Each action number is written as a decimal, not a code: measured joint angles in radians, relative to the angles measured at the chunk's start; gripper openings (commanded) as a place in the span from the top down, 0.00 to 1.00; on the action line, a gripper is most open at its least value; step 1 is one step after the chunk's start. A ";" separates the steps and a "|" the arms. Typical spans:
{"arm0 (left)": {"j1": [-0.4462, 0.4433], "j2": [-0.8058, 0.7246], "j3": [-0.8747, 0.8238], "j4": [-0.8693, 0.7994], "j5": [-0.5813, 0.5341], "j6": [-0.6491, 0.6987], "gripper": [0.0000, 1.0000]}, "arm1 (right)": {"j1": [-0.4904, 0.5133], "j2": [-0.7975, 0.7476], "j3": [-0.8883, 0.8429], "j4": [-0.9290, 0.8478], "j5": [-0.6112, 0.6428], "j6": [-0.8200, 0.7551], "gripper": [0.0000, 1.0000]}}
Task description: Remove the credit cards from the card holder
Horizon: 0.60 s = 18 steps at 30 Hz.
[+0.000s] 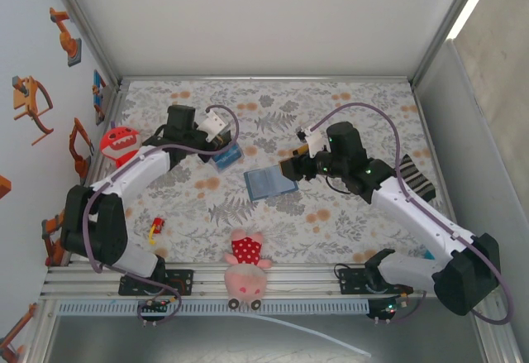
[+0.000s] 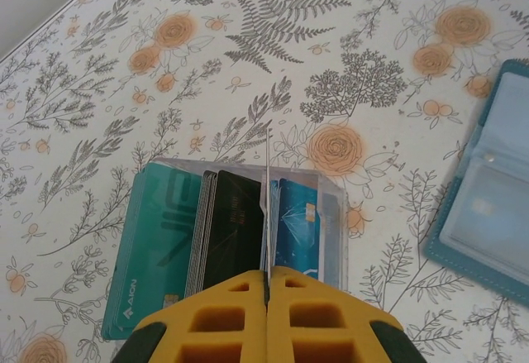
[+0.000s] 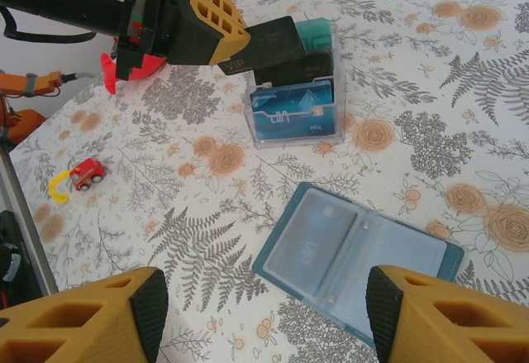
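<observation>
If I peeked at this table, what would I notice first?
Probably the left gripper, pinching a black card above a clear tray of teal, black and blue cards on the left of the flowery table. Next comes the blue card holder, lying open and flat mid-table, just ahead of the open right gripper. A pink plush toy sits at the near edge.

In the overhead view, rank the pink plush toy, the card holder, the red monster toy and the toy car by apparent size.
1. pink plush toy
2. card holder
3. red monster toy, nearly the holder's size, so that pair is unsure
4. toy car, smallest
</observation>
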 measured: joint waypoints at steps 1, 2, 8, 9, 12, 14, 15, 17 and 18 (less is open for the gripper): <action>0.004 0.011 0.003 0.007 0.002 0.006 1.00 | 0.000 0.000 0.000 0.000 0.004 0.003 0.35; 0.009 0.026 0.008 0.011 0.006 0.009 1.00 | 0.000 0.000 0.000 0.000 0.007 0.006 0.35; 0.028 0.100 0.034 0.034 0.019 0.017 1.00 | 0.000 0.013 0.000 0.000 0.011 0.011 0.35; 0.029 0.109 0.037 0.035 0.021 0.017 1.00 | 0.000 0.016 0.000 0.000 0.011 0.011 0.35; 0.034 0.136 0.046 0.037 0.026 0.022 1.00 | 0.000 0.024 0.006 -0.003 0.011 0.012 0.35; 0.037 0.148 0.047 0.037 0.027 0.025 1.00 | 0.000 0.028 0.010 -0.005 0.011 0.014 0.35; 0.039 0.154 0.049 0.037 0.029 0.025 1.00 | 0.000 0.030 0.011 -0.005 0.011 0.015 0.35; 0.044 0.167 0.053 0.037 0.034 0.027 1.00 | 0.000 0.034 0.012 -0.005 0.010 0.015 0.35; 0.047 0.172 0.057 0.037 0.038 0.027 1.00 | 0.000 0.035 0.012 -0.006 0.010 0.015 0.35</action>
